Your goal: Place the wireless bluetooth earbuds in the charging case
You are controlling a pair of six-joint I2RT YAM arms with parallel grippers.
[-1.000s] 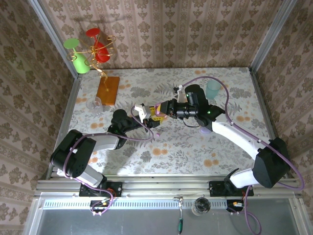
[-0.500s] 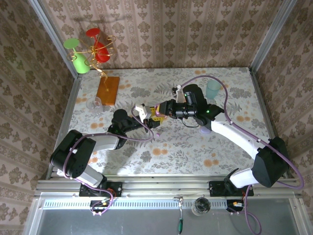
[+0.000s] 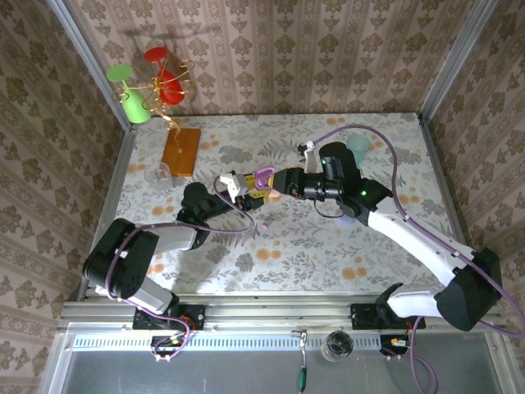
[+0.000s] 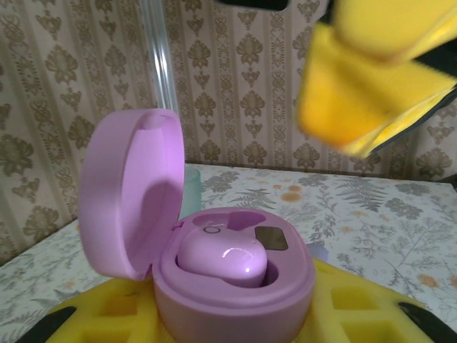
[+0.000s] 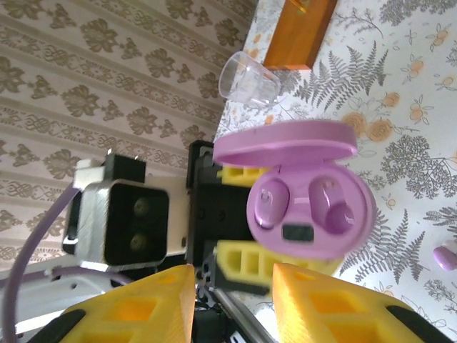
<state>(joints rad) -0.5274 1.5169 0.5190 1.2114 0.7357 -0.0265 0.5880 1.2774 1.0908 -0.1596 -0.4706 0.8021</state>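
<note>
L gripper [image 3: 244, 187]: clamped on the charging case [image 4: 235, 293], w/ yellow pads on either side of its base. We see it held above the table [image 3: 328, 246].
Lid [image 4: 125, 193]: swung fully open, standing at one side of the case.
Earbud [image 4: 223, 259]: lilac, glossy, seated in one well of the case.
Other well [image 5: 335, 211]: looks empty to us in the R wrist view.
Second bud [image 5: 446, 256]: small lilac piece lying on the floral cloth, cut by the frame edge, well apart from the case.
R gripper [image 5: 233, 280]: fingers partly open w/ nothing btwn them. The tips are just beside the case, facing its open side. We can't tell if they touch it.
Clear cup [image 5: 246, 78]: on the table just beside the wooden block [image 5: 300, 28], to the left of the case.
Teal cup [image 3: 357, 150]: far side of the table, near the R arm.
</note>
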